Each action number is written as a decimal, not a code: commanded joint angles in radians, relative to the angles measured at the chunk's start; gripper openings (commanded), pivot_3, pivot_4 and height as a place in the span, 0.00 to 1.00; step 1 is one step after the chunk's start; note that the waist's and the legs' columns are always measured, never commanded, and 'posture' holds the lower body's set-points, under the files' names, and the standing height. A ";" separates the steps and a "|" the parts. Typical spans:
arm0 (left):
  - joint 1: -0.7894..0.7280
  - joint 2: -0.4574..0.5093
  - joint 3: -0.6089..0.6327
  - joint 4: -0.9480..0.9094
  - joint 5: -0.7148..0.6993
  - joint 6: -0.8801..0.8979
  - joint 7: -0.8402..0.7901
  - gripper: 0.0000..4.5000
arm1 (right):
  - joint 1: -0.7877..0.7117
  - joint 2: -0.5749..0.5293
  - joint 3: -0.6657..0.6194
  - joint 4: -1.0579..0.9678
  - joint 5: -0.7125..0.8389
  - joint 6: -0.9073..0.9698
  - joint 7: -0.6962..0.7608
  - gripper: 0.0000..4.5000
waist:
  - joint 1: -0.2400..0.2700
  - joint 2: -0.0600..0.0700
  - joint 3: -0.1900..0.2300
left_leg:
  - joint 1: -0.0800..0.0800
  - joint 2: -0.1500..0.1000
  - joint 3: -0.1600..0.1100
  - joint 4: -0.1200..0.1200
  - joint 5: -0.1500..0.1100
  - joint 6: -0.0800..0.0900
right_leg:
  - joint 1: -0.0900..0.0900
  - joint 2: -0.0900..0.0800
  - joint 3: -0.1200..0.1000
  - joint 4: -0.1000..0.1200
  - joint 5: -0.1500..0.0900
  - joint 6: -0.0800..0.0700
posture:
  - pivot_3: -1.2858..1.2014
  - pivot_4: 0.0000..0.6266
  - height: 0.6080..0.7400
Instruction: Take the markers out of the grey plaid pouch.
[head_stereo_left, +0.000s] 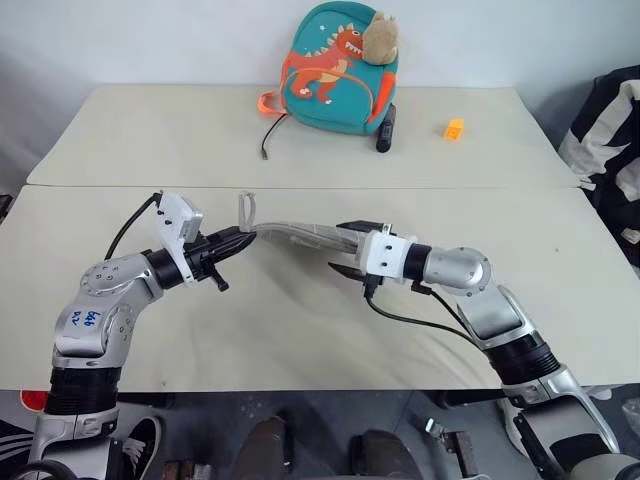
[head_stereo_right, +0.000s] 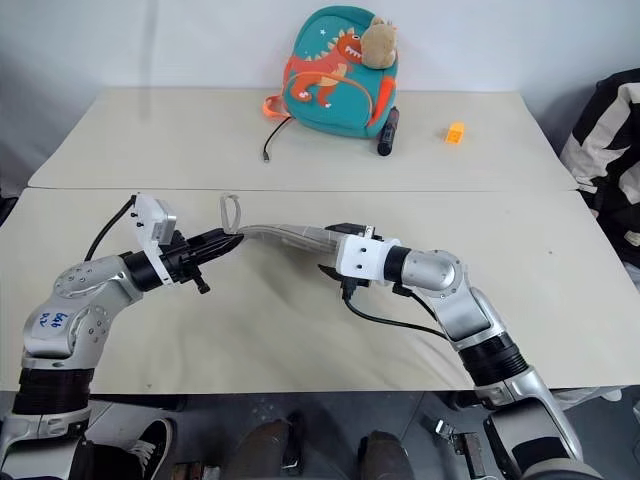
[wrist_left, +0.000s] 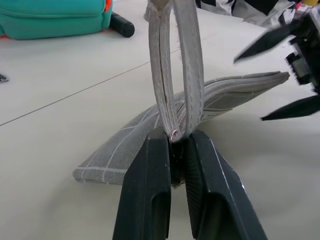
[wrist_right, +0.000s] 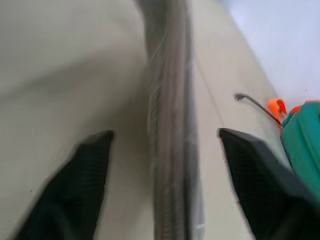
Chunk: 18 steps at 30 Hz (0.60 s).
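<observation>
While the left gripper (head_stereo_left: 232, 245) is clenched on one end of the grey plaid pouch (head_stereo_left: 300, 236), lifting it off the table (head_stereo_left: 300, 340), the right gripper (head_stereo_left: 345, 248) straddles the other end, released. No markers are out, so I judge the emptying has barely begun.

The left gripper's (wrist_left: 176, 150) two black fingers (wrist_left: 147, 195) stand pressed together on the near end of the grey plaid pouch (wrist_left: 210, 100), at a small metal ring (wrist_left: 173, 135) where a grey fabric loop (wrist_left: 175, 65) rises. The pouch slopes away from them, above the pale worktop (wrist_left: 60, 130). Beyond the pouch's far end, the right gripper's (wrist_left: 280, 75) black fingers stand spread apart. Behind the pouch lie a teal backpack (wrist_left: 50, 20) and a black stick (wrist_left: 122, 25).
</observation>
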 joint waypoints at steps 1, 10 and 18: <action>0.006 -0.012 0.047 -0.051 -0.055 0.000 -0.011 0.03 | -0.018 0.005 -0.016 -0.018 0.005 -0.013 -0.006 0.48 | -0.001 0.000 0.000 | 0.000 0.000 0.000 0.000 0.000 0.000 | 0.000 0.000 0.000 0.000 0.000 0.000 | 0.52 0.24 1.00; 0.074 0.008 0.070 -0.057 -0.075 -0.050 -0.100 0.38 | -0.029 0.038 -0.059 -0.066 0.086 0.057 0.007 0.00 | -0.004 0.000 0.000 | 0.000 0.000 0.000 0.000 0.000 0.000 | 0.000 0.000 0.000 0.000 0.000 0.000 | 0.52 0.24 1.00; 0.126 -0.001 0.049 -0.001 0.060 -0.284 -0.125 0.65 | -0.023 0.057 -0.079 -0.095 0.160 0.080 0.025 0.00 | -0.003 0.000 0.000 | 0.000 0.000 0.001 -0.001 0.000 0.000 | 0.000 0.000 0.000 -0.001 0.000 0.000 | 0.52 0.24 1.00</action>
